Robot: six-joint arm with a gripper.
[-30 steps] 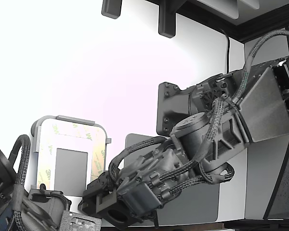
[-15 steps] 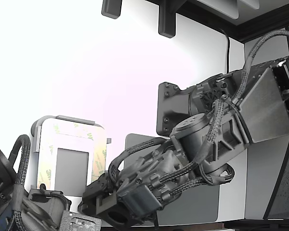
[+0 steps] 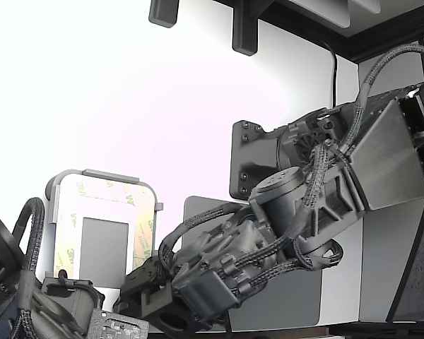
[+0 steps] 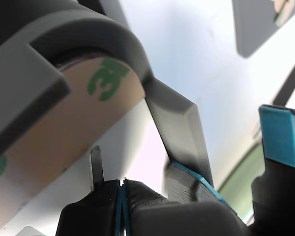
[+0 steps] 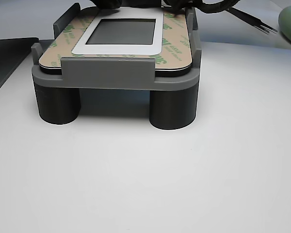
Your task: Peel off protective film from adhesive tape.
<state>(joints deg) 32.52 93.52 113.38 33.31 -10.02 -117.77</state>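
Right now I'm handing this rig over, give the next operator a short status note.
Gripper: low beside the grey holder, at its corner; I can't tell if the fingers grip anything.
Protective film: 3M-printed liner covers the border around the dark grey pad, lying flat in the holder on the white table.
Done: no peeled strip visible.
Left: catch a liner edge at that corner and peel all strips off the tape.

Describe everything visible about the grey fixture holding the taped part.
The grey fixture looks like matte moulded plastic: a rounded tray with raised lips, standing level on dark cylindrical legs on the white table. In it lies a flat part bordered by the protective film, tan with green 3M logos, around a dark grey rectangle.
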